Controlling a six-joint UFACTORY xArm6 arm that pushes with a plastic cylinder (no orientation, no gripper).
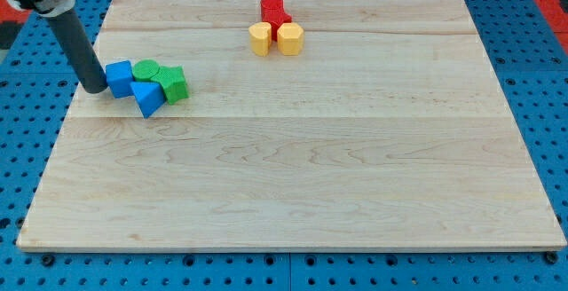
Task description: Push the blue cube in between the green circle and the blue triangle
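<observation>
The blue cube (119, 77) sits at the board's upper left. My tip (93, 88) is right at its left side, touching or nearly so. The green circle (146, 70) lies just right of the cube, touching it. The blue triangle (148, 98) lies below the circle and right of the cube's lower corner. A green block (174, 84), star-like in shape, sits to the right of the circle and triangle. These blocks form one tight cluster.
Two red blocks (273, 10) with two yellow blocks, one (260, 38) and another (290, 38), stand near the view's top centre. The wooden board (293, 167) lies on a blue perforated table (550, 105). The arm's rod (75, 43) comes down from the upper left.
</observation>
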